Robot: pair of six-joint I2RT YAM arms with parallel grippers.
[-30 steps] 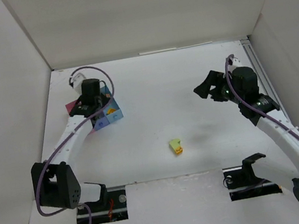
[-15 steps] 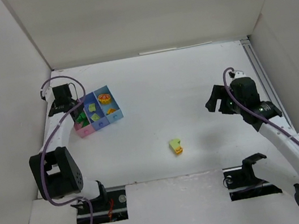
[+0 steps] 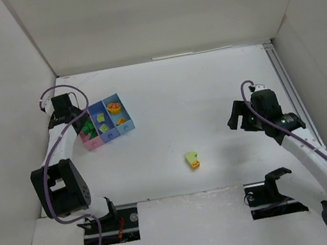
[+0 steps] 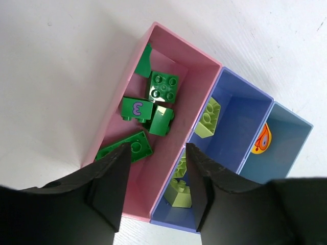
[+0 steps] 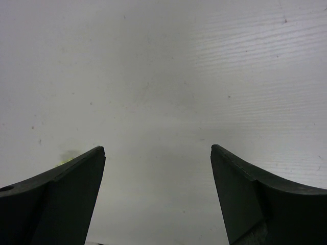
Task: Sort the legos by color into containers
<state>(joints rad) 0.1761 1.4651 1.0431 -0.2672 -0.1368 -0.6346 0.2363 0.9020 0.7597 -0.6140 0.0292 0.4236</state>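
One wide white tabletop [image 3: 207,83] carries everything, and almost all of it is bare. The containers [image 3: 104,122] sit at its far left as a joined row. The pink box [image 4: 200,92] holds the dark green bricks [image 4: 163,88], the middle blue box [image 4: 232,127] the light green bricks [image 4: 208,118], and the pale blue box [image 4: 286,138] an orange piece [image 4: 263,140].

The left hand [image 4: 156,176] hangs over the far part of the pink box, its fingers parted with nothing between them. The right hand [image 5: 157,153] hovers over plain tabletop at the right, fingers spread wide and empty.

The smallest thing matters most. A loose brick [image 3: 192,160], pale green on top and orange beneath, lies alone near the middle of the near edge, well apart from the boxes and nearer the right hand.

Picking up that brick looks like the step in hand, and the right arm seems better placed for it. To do it well:
- Centre the spread fingers over the brick before descending, since the wrist view shows only a faint green smudge at its left edge.
- Close across the flat sides, low enough to catch both coloured parts.
- Expect a long carry across to the boxes; a handover or a set-down partway may be needed.
- The two colours may have to be separated before dropping.
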